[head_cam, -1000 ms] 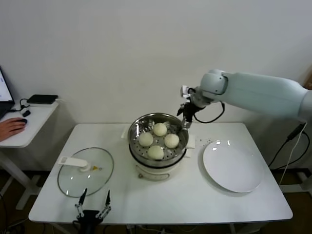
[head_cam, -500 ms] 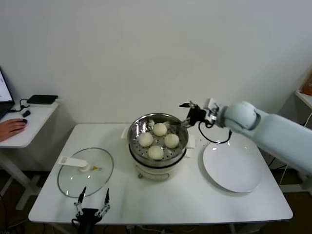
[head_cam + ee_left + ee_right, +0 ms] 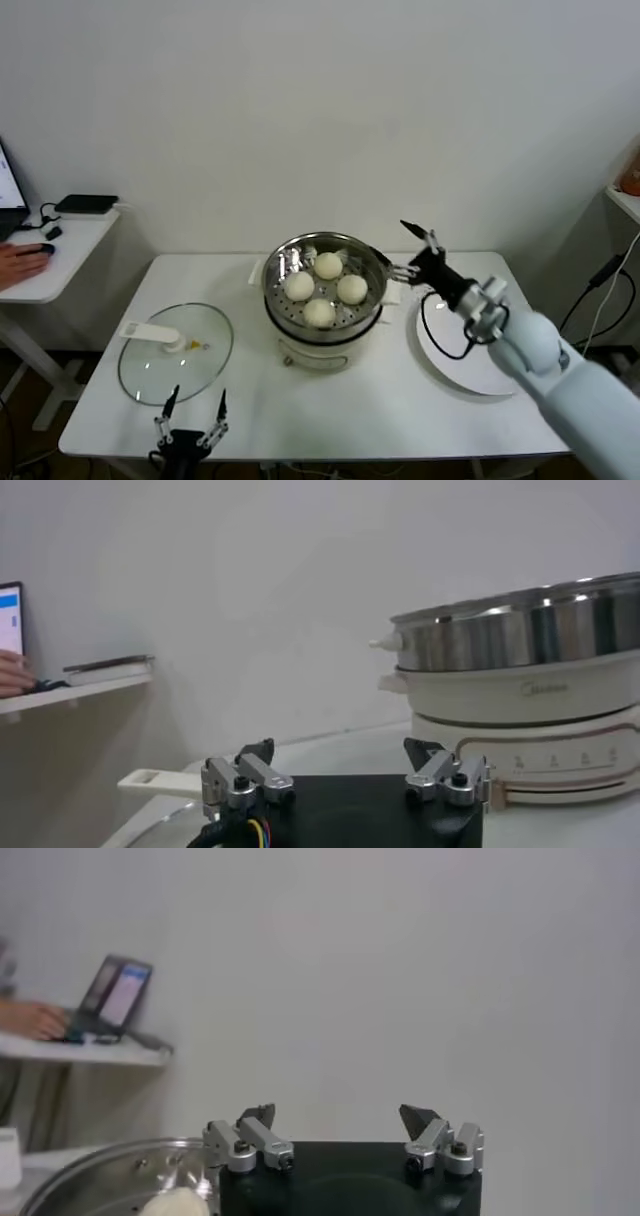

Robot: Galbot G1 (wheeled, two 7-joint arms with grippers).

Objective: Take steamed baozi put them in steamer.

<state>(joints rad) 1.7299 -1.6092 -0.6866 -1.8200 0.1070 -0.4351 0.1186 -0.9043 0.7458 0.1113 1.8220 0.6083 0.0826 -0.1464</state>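
Note:
Four cream-white baozi [image 3: 324,288] lie on the perforated tray inside the shiny steel steamer [image 3: 285,262], which stands on its cream base at the table's middle. My right gripper [image 3: 412,247] is open and empty, just right of the steamer's rim and above the plate's left edge. In the right wrist view the steamer rim [image 3: 90,1166] and one baozi [image 3: 178,1202] show left of the open gripper [image 3: 338,1119]. My left gripper [image 3: 194,402] is open and empty, parked at the table's front edge; its wrist view shows it [image 3: 340,753] with the steamer [image 3: 520,670] side-on beyond it.
A flat glass lid [image 3: 176,350] with a white handle lies left of the steamer. A round white plate [image 3: 492,375] lies to the right, partly under my right arm. A side desk [image 3: 50,250] with a person's hand stands far left.
My right arm has swung from behind the steamer round to its right side; its forearm now lies over the plate. The baozi and the left gripper have not moved.

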